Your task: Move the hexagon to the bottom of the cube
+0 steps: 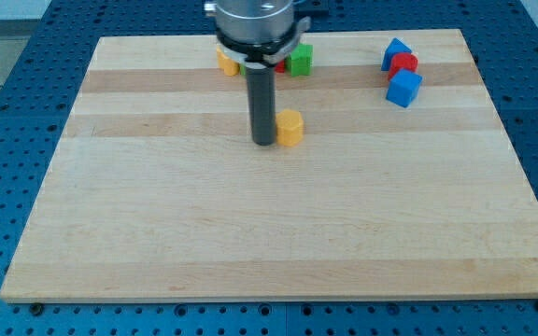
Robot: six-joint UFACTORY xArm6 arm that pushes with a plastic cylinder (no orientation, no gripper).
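A yellow hexagon block (pixel 290 128) lies on the wooden board (pixel 269 224), a little above its middle. My tip (pixel 264 143) stands right beside it on the view's left, touching or nearly touching it. A blue cube (pixel 403 89) sits near the view's top right, well away to the right of the hexagon. Directly above the cube are a red block (pixel 403 64) and a blue block (pixel 395 50), packed close together.
A green block (pixel 299 60) and a yellow block (pixel 227 63) sit near the board's top edge, partly hidden by the arm's body (pixel 255 23). A sliver of a red block (pixel 280 66) shows between them. A blue perforated table surrounds the board.
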